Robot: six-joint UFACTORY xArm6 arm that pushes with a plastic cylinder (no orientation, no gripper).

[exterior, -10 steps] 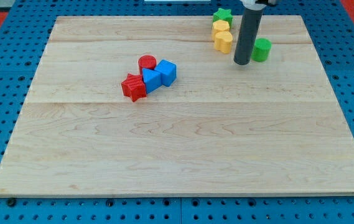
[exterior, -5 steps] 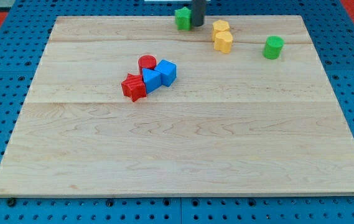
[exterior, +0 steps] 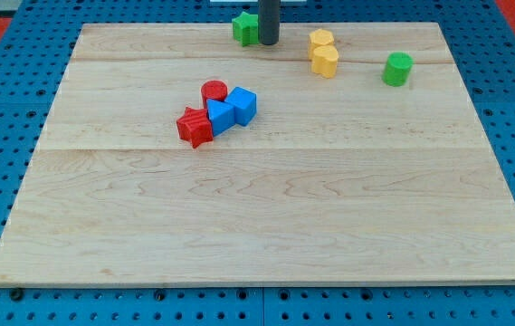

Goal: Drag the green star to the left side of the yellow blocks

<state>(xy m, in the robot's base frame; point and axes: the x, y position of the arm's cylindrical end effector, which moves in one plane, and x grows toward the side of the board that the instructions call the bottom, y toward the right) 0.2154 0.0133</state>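
Observation:
The green star (exterior: pixel 244 28) sits at the top edge of the wooden board, to the left of the two yellow blocks (exterior: pixel 323 52), which stand one behind the other at the view's upper right. My tip (exterior: pixel 268 43) is right against the star's right side, between the star and the yellow blocks. The rod rises out of the view's top.
A green cylinder (exterior: pixel 398 69) stands right of the yellow blocks. A cluster of a red cylinder (exterior: pixel 214 91), a red star (exterior: pixel 195 127) and two blue blocks (exterior: pixel 232 110) lies left of centre. The wooden board (exterior: pixel 266 217) rests on a blue pegboard.
My tip moved from beside the green cylinder up and leftwards along the top edge, and the green star moved left with it, from above the yellow blocks to their left.

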